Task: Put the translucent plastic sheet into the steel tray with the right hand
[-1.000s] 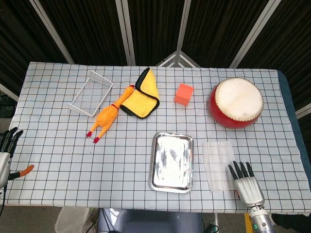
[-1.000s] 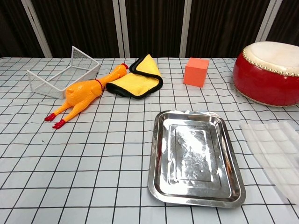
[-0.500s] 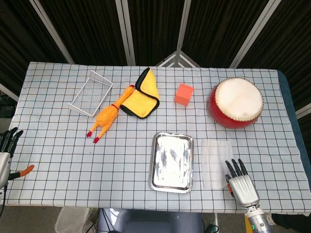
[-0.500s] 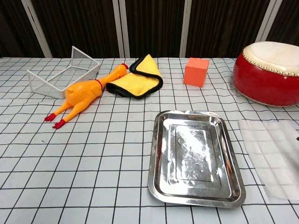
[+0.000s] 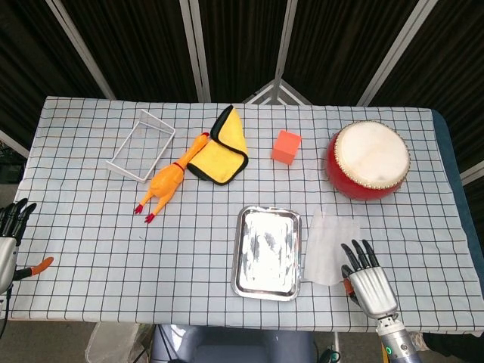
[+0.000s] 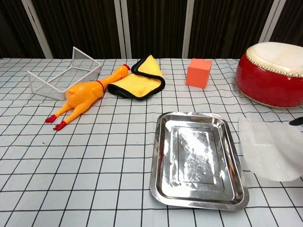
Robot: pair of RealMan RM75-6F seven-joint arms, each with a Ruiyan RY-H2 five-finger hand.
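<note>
My right hand (image 5: pixel 367 278), near table's front-right corner, has translucent plastic sheet (image 5: pixel 330 237) pinched & lifting; next: carry left over steel tray (image 5: pixel 266 252), release.

R hand (image 5: pixel 368 278) at sheet (image 5: pixel 330 236) edge | tray (image 5: pixel 266 252) just beside (L of sheet)

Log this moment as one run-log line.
right hand: at plastic sheet, grip unclear | steel tray: empty | left hand: idle
</note>
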